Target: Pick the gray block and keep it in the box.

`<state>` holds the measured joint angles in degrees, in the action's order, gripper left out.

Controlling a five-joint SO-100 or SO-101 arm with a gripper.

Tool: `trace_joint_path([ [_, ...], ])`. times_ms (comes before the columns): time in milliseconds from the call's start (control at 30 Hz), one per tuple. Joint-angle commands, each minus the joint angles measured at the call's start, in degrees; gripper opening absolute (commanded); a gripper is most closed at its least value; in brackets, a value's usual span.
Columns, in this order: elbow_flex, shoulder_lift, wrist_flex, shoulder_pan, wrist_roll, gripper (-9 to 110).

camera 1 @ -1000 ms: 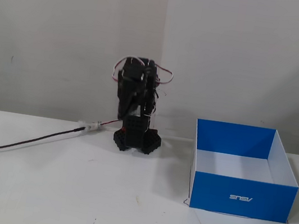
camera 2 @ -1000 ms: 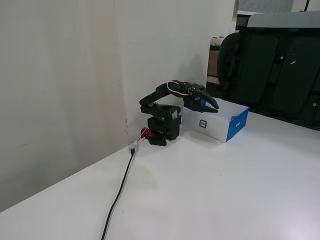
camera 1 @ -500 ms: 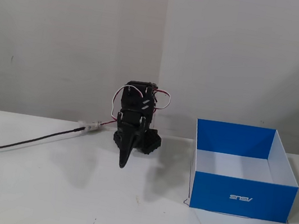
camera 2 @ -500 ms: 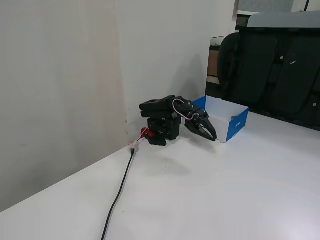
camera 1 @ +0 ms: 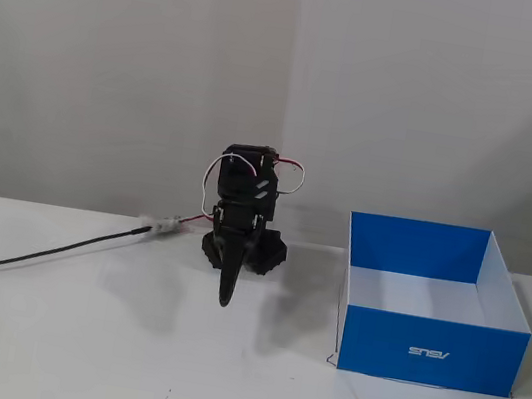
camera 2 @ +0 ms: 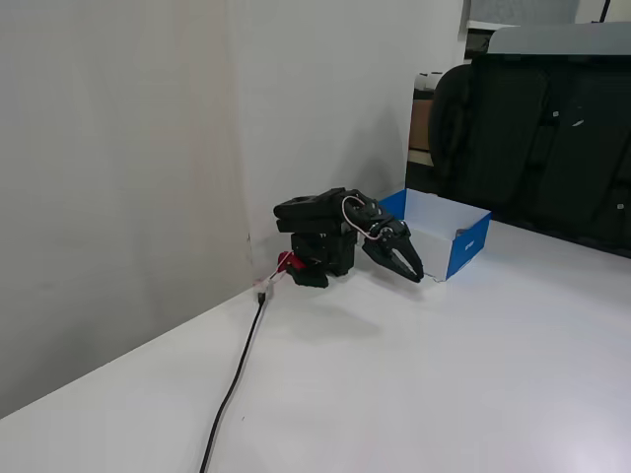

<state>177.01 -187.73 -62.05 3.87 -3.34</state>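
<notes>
Facing box [camera 1: 432, 353]: gripper [camera 1: 225, 299] edge-on, chair [camera 2: 552, 148] unseen

The arm [camera 2: 320, 209] is folded low and reaches forward, its empty claw [camera 2: 409, 273] closed, pointing down at the table.

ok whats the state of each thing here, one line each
claw: looks shut, holding nothing, tip pointing down above the table
box: open on top, looks empty, upright on the table
cable: lying slack on the table, running to the arm base
gray block: not seen in either fixed view
</notes>
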Motion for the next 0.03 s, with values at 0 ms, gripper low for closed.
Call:
trace_joint_path([
  [0,-2.5,-8.6,-0.2,0.2,0.5,0],
])
